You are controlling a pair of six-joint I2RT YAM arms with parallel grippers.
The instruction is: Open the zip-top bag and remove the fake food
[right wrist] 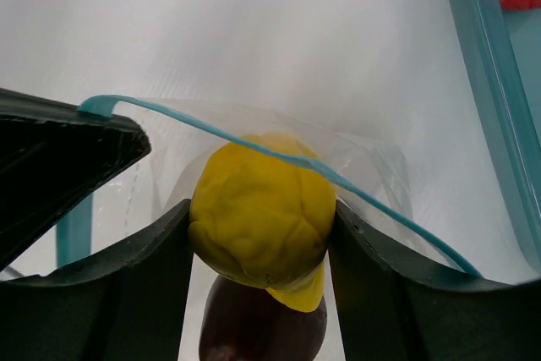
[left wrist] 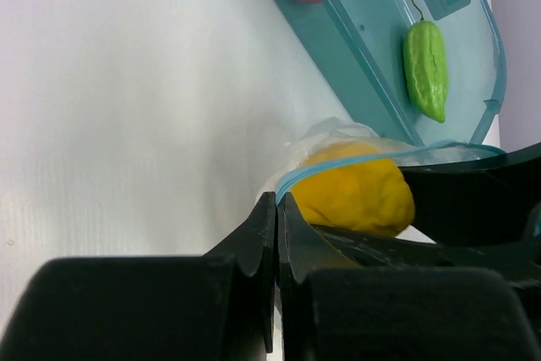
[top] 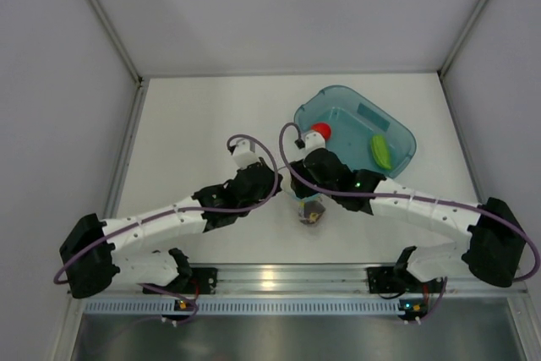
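Note:
The clear zip-top bag (top: pixel 310 214) lies between my two grippers, its mouth with the light blue strip (right wrist: pixel 254 150) open. My left gripper (left wrist: pixel 278 200) is shut on the edge of the bag's mouth at the blue strip. My right gripper (right wrist: pixel 260 209) reaches into the mouth and is shut on the yellow pear-like piece (right wrist: pixel 262 217), which also shows in the left wrist view (left wrist: pixel 359 194). The dark maroon piece (right wrist: pixel 258 327) lies deeper in the bag. The red piece (top: pixel 320 131) and the green piece (top: pixel 380 151) lie in the teal tray (top: pixel 338 90).
The teal translucent tray stands at the back right, close behind the bag; its near wall (left wrist: pixel 355 48) shows in the left wrist view, and its wall (right wrist: pixel 490 82) edges the right wrist view. Grey walls bound the white table on the left, back and right.

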